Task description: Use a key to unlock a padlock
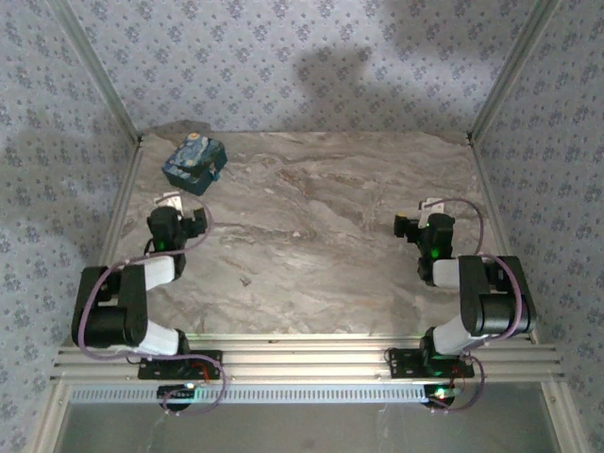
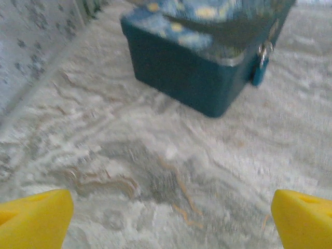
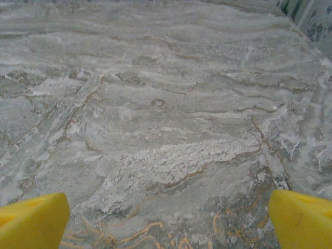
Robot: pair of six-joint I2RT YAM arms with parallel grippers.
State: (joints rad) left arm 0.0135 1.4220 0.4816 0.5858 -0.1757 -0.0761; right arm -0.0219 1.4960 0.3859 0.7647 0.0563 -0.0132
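We see the padlock (image 2: 258, 74) on the box (image 2: 187, 72) ahead and slightly right of our open left gripper (image 2: 170, 220), far from our open right gripper (image 3: 167, 220)

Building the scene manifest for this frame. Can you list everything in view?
box: 1, dark blue with light-blue and yellow print, far left corner of the table
padlock: 1, small, teal-blue, hanging by a silvery loop at the box's corner
table: 1, grey-beige marble pattern
speck: 1, dark, too small to identify, on the table nearer the left arm
walls: 3, grey-blue floral print, left, back and right
frame rail: 1, silver, along the near edge
left arm: 1, black and white, near left
right arm: 1, black and white, near right
left gripper: 1, yellow fingertips, open, empty, short of the padlock
right gripper: 1, yellow fingertips, open, empty, over bare table
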